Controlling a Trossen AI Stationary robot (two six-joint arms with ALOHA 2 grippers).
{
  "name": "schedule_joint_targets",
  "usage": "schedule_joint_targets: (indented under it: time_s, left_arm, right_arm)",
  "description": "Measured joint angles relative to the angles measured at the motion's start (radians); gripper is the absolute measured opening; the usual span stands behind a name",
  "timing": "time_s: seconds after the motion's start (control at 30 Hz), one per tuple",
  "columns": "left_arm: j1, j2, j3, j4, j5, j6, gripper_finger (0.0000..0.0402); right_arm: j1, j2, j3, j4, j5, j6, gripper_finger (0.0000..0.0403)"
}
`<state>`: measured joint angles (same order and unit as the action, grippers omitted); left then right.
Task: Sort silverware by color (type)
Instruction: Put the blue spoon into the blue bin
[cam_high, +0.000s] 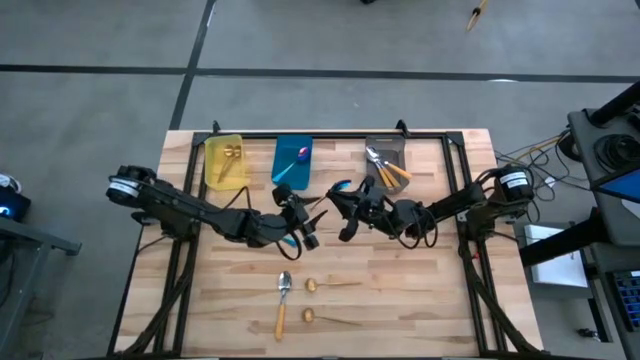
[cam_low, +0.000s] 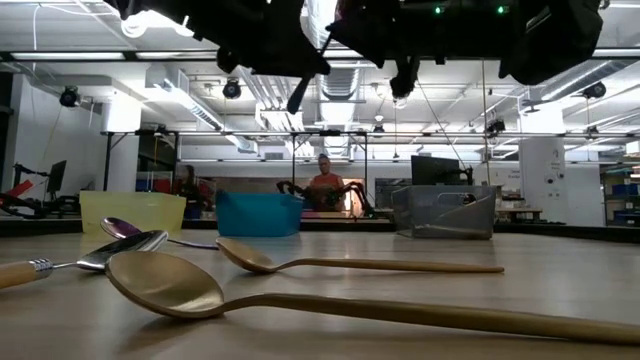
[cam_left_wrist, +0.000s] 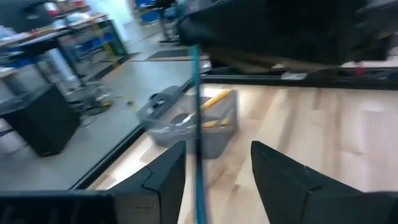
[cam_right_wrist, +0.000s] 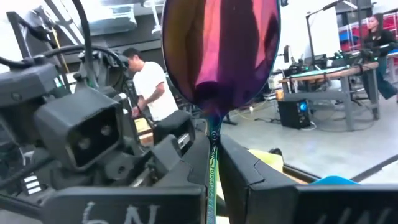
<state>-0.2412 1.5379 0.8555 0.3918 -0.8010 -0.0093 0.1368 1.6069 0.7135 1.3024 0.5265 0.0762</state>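
My right gripper (cam_right_wrist: 214, 140) is shut on a purple spoon (cam_right_wrist: 217, 50) with a teal handle, held up over the middle of the table (cam_high: 345, 205). Its handle (cam_left_wrist: 196, 112) runs down between the open fingers of my left gripper (cam_left_wrist: 217, 155), which stands beside the right one (cam_high: 312, 225). Near the front edge, an orange-handled silver spoon (cam_high: 283, 300) and two gold spoons (cam_high: 330, 285) (cam_high: 330, 319) lie flat on the table. Another purple spoon (cam_low: 125, 228) lies behind them. My right gripper pinches the top of the spoon's handle (cam_right_wrist: 213, 127), just below the bowl, between its two fingers. The spoon is lifted clear of the table, bowl above the fingers, handle running down below them. My left gripper: the handle passes close to one finger (cam_left_wrist: 174, 168); whether it touches I cannot tell.
Along the far edge stand a yellow bin (cam_high: 225, 160) with two gold spoons, a blue bin (cam_high: 292, 160) with a purple spoon, and a grey bin (cam_high: 385, 160) with orange-handled spoons. Bare wood lies at the front left and right. People stand in the room behind.
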Motion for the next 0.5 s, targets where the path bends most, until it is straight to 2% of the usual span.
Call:
schedule_joint_targets:
  time_s: [0.13, 0.3, 0.5]
  left_arm:
    - [0.0, -0.002, 0.0, -0.005, -0.094, 0.001, 0.0111]
    - [0.0, -0.006, 0.0, -0.011, -0.097, 0.028, 0.0017]
    - [0.001, -0.008, 0.0, -0.014, -0.074, 0.026, 0.0004]
  right_arm:
    - [0.0, -0.001, 0.015, -0.027, -0.002, -0.003, 0.0011]
    - [0.0, 0.002, 0.019, -0.028, -0.002, 0.0, 0.0012]
    - [0.0, 0.004, 0.019, -0.029, -0.002, 0.002, 0.0012]
